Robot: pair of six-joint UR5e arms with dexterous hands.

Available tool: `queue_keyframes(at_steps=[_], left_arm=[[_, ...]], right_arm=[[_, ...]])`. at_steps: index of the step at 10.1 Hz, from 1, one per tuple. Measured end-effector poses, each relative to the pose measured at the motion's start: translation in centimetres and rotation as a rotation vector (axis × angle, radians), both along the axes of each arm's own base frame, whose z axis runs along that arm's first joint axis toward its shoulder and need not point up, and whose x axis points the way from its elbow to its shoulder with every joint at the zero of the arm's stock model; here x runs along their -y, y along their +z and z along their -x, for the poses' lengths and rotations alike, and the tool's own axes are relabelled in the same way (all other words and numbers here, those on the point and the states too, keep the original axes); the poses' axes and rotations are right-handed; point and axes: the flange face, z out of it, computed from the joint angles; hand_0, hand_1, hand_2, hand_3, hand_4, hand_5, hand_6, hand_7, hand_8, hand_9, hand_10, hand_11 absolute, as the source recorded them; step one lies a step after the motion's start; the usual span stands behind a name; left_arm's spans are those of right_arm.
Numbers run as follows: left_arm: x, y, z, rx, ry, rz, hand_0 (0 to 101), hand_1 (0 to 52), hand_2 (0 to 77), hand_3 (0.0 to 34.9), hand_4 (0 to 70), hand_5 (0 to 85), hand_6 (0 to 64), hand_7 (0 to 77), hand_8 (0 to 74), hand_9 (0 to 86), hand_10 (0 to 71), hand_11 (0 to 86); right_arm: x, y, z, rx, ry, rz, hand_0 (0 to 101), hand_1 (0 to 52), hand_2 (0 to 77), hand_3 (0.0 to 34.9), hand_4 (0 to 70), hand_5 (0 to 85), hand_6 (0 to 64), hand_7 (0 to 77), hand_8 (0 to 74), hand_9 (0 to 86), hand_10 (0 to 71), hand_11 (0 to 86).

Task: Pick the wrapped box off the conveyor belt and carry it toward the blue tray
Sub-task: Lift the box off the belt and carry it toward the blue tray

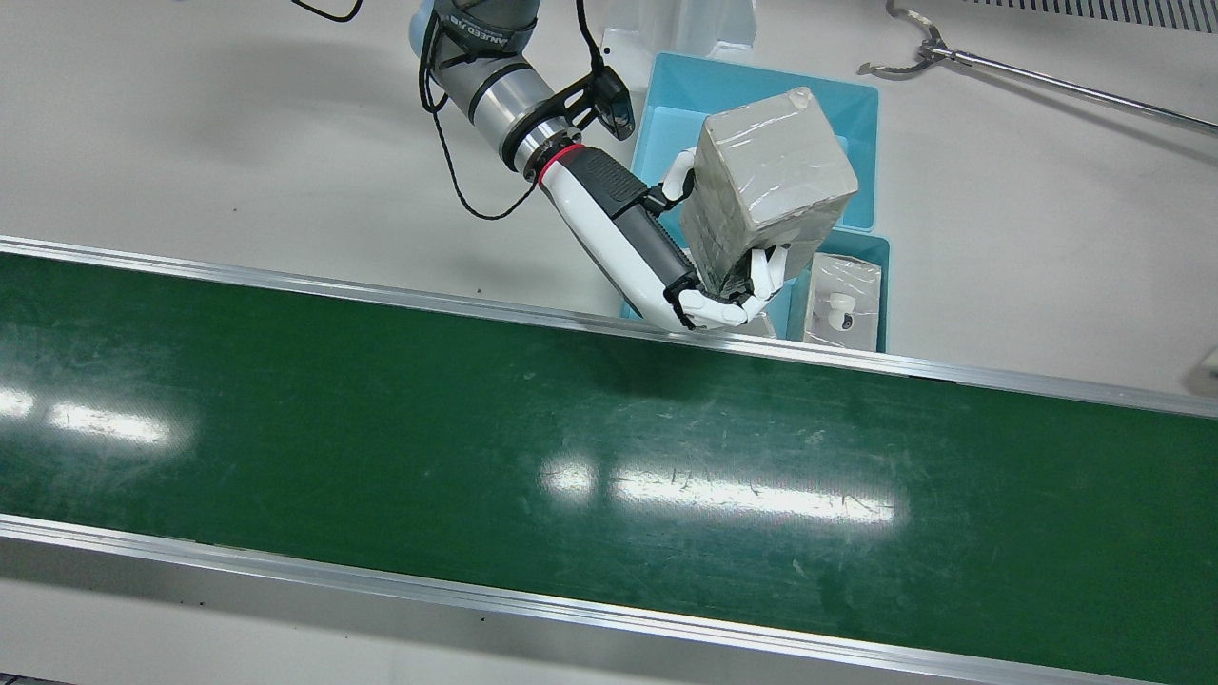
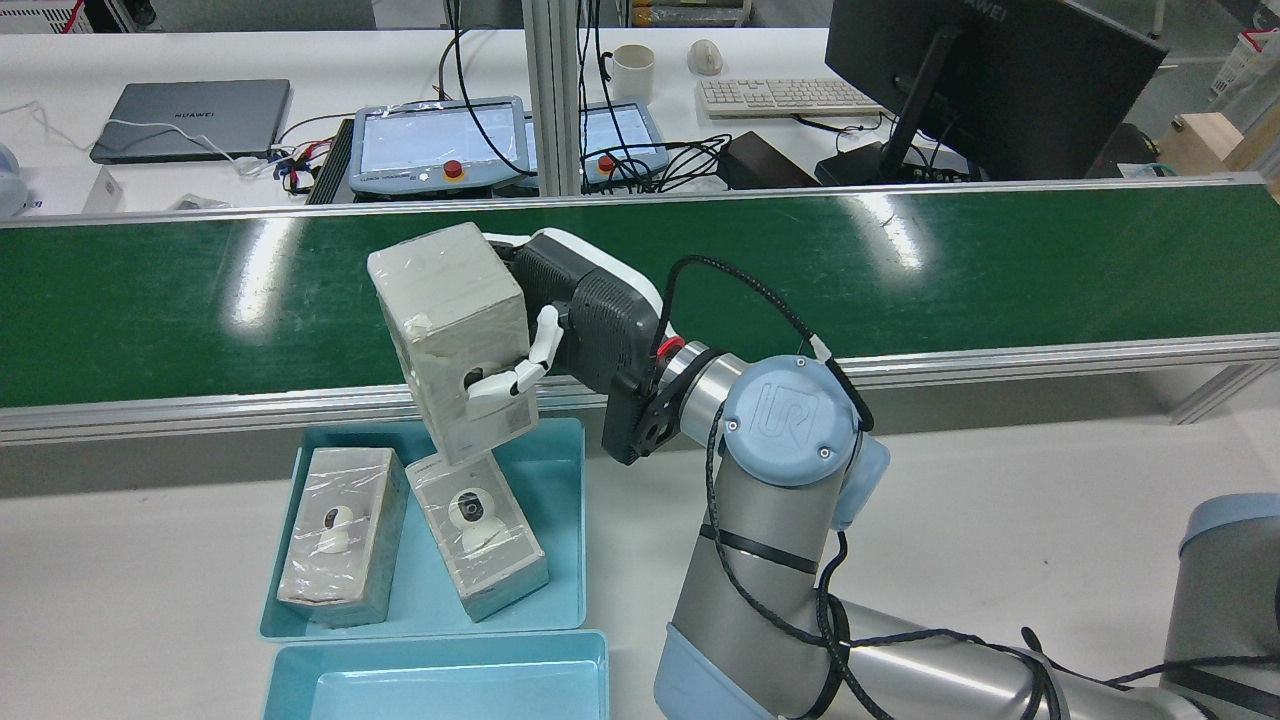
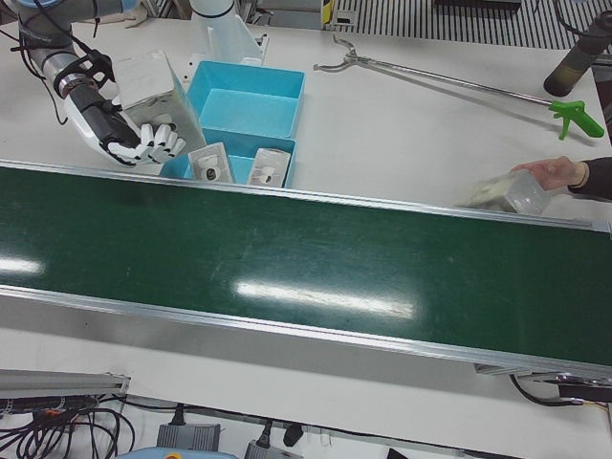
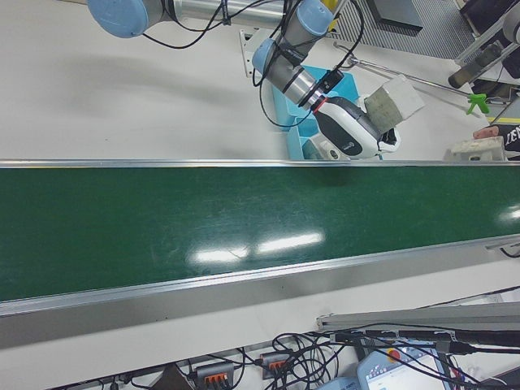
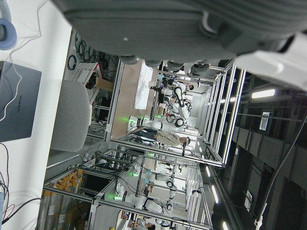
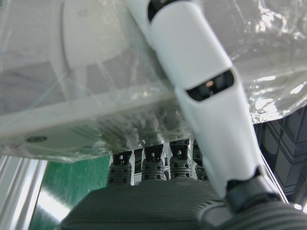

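**Right hand holds the wrapped box above the blue tray's edge**

The right hand (image 1: 699, 285) is clamped on the wrapped box (image 1: 769, 185): in the rear view its thumb lies across the near face of the box while the other fingers are behind it. The box is clear of the conveyor belt (image 1: 476, 447), lifted and tilted, and hangs over the belt-side end of the blue tray (image 2: 565, 520). The right hand view shows plastic film and the white thumb pressed against it, at very close range, with the other fingertips and the palm below and a patch of the green belt at lower left.

Two more wrapped boxes lie in that tray. One wrapped box at the tray's left (image 2: 342, 535) sits along the left wall; the other wrapped box beside it (image 2: 482, 535) lies at an angle, just below the held box. A second blue tray (image 2: 440, 675), nearer the robot, adjoins the first.

In the left-front view a person's hand (image 3: 557, 172) rests on another wrapped package (image 3: 505, 192) at the far end of the belt's rail. A long reach tool (image 3: 459, 81) with a green handle lies on the bench (image 1: 238, 152).

The left hand does not appear in the fixed views; its own camera shows its dark palm, fingertips and white thumb at the top, with the hand open.
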Motion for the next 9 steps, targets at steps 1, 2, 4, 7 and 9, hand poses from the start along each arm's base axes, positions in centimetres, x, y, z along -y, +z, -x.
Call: queue_keyframes(at_steps=[1,2,4,7,9], left_arm=[[0.0,0.0,0.0,0.000,0.000,0.000,0,0.0,1.1,0.0,0.0,1.1,0.5,0.5,0.5,0.0,0.5,0.5],[0.0,0.0,0.0,0.000,0.000,0.000,0,0.0,1.1,0.0,0.0,1.1,0.5,0.5,0.5,0.0,0.5,0.5],[0.0,0.0,0.0,0.000,0.000,0.000,0,0.0,0.5,0.0,0.0,1.1,0.5,0.5,0.5,0.5,0.5,0.5],[0.0,0.0,0.0,0.000,0.000,0.000,0,0.0,0.5,0.0,0.0,1.1,0.5,0.5,0.5,0.5,0.5,0.5],[0.0,0.0,0.0,0.000,0.000,0.000,0,0.0,1.1,0.0,0.0,1.1,0.5,0.5,0.5,0.0,0.5,0.5]], right_arm=[[-0.6,-0.4,0.6,0.000,-0.023,-0.008,55,1.1,37.6,0.3,28.4,62.7,42.0,38.2,49.6,40.4,45.3,32.7],[-1.0,-0.6,0.9,0.000,-0.042,-0.016,57,1.1,37.6,0.0,28.4,62.7,42.0,38.2,49.6,40.4,50.2,31.1],[-1.4,-1.0,1.3,0.002,-0.069,-0.028,57,1.1,37.6,0.0,28.4,62.7,49.1,34.9,56.2,36.0,44.7,22.9],[-1.7,-2.7,1.6,0.024,-0.111,-0.052,56,20.2,20.2,0.0,14.7,47.5,36.5,20.2,43.6,21.8,12.0,1.6],[-1.8,-3.1,1.7,0.033,-0.133,-0.053,48,7.6,10.4,0.0,14.2,25.1,19.1,4.4,22.9,3.3,0.0,1.1]])
